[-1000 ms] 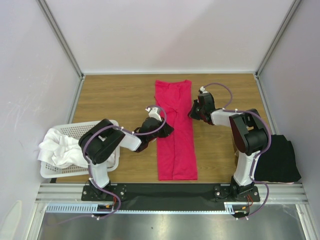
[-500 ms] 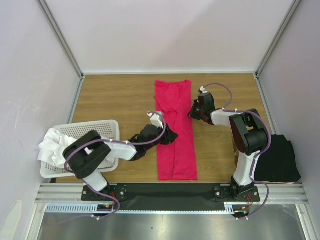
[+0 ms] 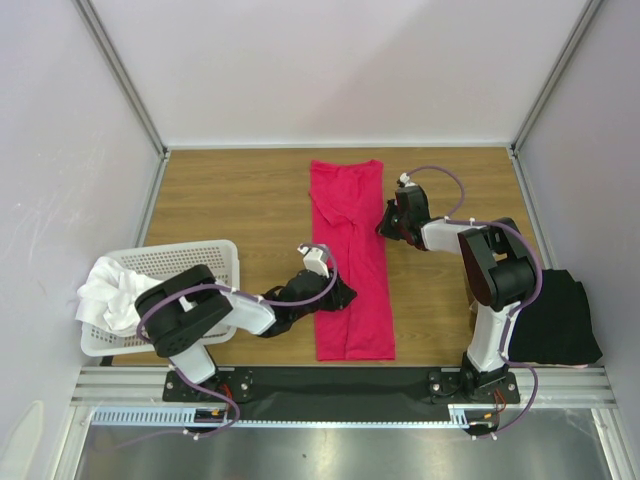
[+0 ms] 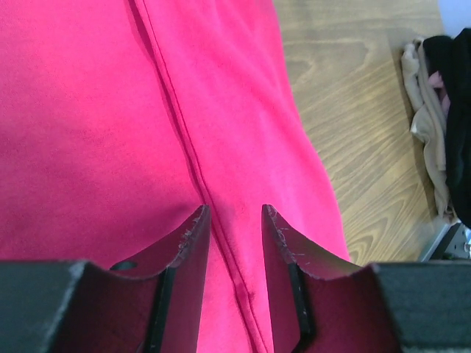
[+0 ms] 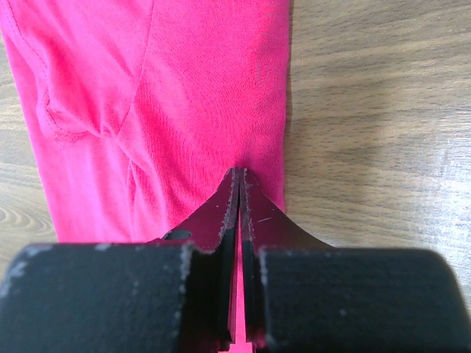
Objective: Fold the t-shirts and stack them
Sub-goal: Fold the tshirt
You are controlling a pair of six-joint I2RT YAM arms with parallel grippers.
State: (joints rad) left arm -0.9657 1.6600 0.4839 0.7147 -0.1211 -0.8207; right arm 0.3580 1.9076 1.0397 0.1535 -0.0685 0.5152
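The crimson-pink t-shirt [image 3: 350,260] lies folded into a long narrow strip down the middle of the wooden table. My left gripper [image 3: 338,293] is open low over its left side, near the front end; in the left wrist view its jaws [image 4: 234,213] straddle a fold line in the pink fabric [image 4: 110,110]. My right gripper [image 3: 383,228] is at the shirt's right edge, farther back. In the right wrist view it [image 5: 239,173] is shut, tips pinched on the edge of the pink fabric [image 5: 184,88]. A black t-shirt [image 3: 560,315] lies at the right. White t-shirts [image 3: 115,295] fill the basket.
The white perforated basket [image 3: 200,250] stands at the front left beside the left arm. The black t-shirt lies on a pale garment at the table's right edge, also showing in the left wrist view [image 4: 460,110]. White walls enclose the table.
My left gripper has slid along the pink t-shirt's left side toward the near edge of the table. The right gripper and the shirt have not moved.
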